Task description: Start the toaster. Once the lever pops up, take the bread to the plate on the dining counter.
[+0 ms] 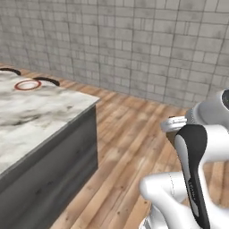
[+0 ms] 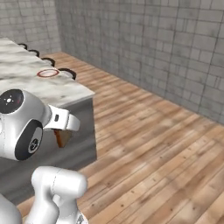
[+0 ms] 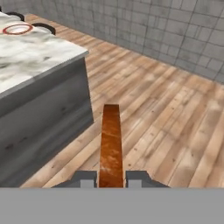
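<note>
The gripper [image 3: 111, 178] is clamped on the bread [image 3: 110, 144], held edge-on above the wood floor [image 3: 166, 113], beside the corner of the dining counter [image 3: 39, 57]. The plate [image 3: 17, 29] lies far back on the marble top, near its edge. Open floor reaches the brick wall [image 1: 147, 44].

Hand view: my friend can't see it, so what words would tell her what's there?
The gripper holds a brown slice of bread edge-on over a wooden floor. To the left stands the marble-topped dining counter, with the red-rimmed plate at its far end.
</note>
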